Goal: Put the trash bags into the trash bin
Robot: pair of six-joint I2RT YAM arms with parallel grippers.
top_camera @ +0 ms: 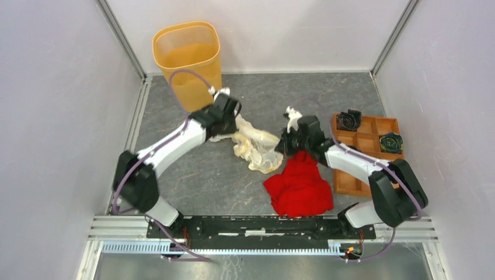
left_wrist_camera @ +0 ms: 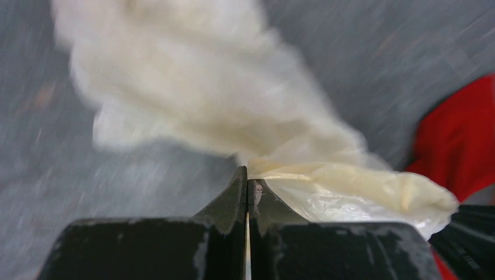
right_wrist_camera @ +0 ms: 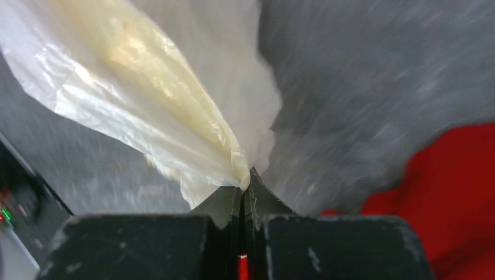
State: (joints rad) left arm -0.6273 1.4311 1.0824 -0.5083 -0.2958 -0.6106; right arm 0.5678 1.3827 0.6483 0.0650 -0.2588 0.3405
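Observation:
The cream-white trash bag (top_camera: 255,146) hangs stretched between my two grippers over the middle of the grey table. My left gripper (top_camera: 232,123) is shut on its left end; the left wrist view shows the film (left_wrist_camera: 233,111) pinched at the left gripper's tips (left_wrist_camera: 247,173). My right gripper (top_camera: 284,142) is shut on its right end; the right wrist view shows the film (right_wrist_camera: 157,99) pinched at the right gripper's tips (right_wrist_camera: 245,178). The yellow-orange trash bin (top_camera: 188,61) stands upright at the far left, behind my left gripper.
A red cloth heap (top_camera: 299,186) lies near the front, below my right gripper, and shows in both wrist views (left_wrist_camera: 455,140) (right_wrist_camera: 449,198). A brown wooden compartment tray (top_camera: 365,149) with dark objects stands at the right. White walls enclose the table.

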